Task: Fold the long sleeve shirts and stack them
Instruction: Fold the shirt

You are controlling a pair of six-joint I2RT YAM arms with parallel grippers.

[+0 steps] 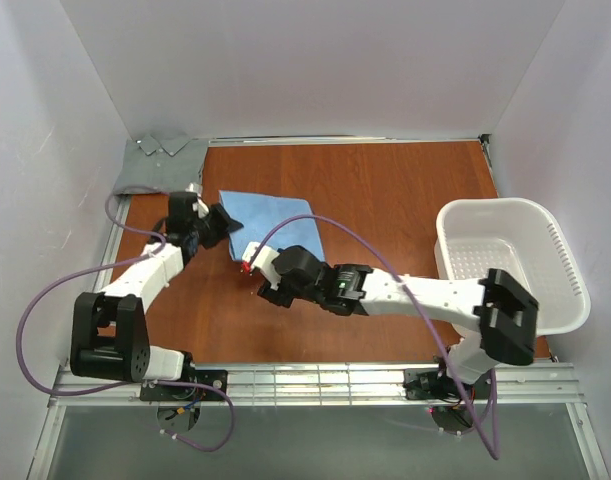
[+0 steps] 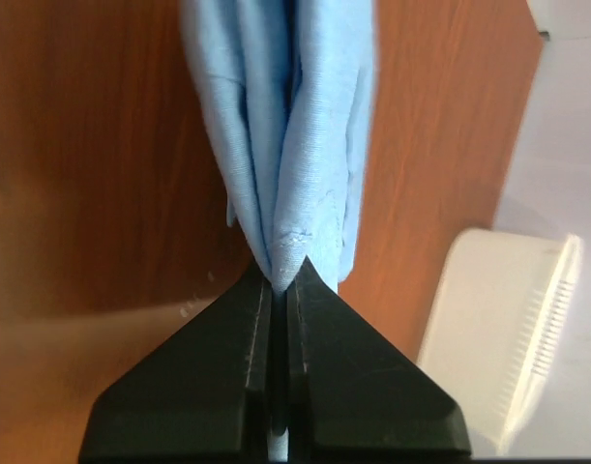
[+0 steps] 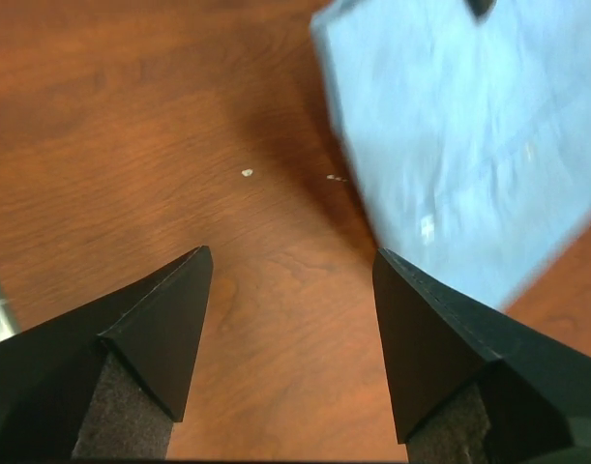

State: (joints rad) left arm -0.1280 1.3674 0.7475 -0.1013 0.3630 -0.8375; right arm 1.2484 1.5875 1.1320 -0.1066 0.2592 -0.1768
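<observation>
A folded light blue long sleeve shirt (image 1: 273, 215) lies on the wooden table (image 1: 395, 200), left of centre. My left gripper (image 1: 223, 226) is at its left edge. In the left wrist view that gripper (image 2: 280, 273) is shut on a bunched fold of the blue shirt (image 2: 295, 126). My right gripper (image 1: 251, 262) hovers by the shirt's near edge. Seen from the right wrist, it (image 3: 291, 256) stands open over bare wood with nothing between its fingers. There the blue shirt (image 3: 469, 145) lies ahead to the right. A grey-green long sleeve shirt (image 1: 157, 168) sits folded in the back left corner.
A white plastic laundry basket (image 1: 513, 262) stands at the table's right side, also showing in the left wrist view (image 2: 508, 338). White walls close in the table on three sides. A metal rail (image 1: 315, 380) runs along the near edge.
</observation>
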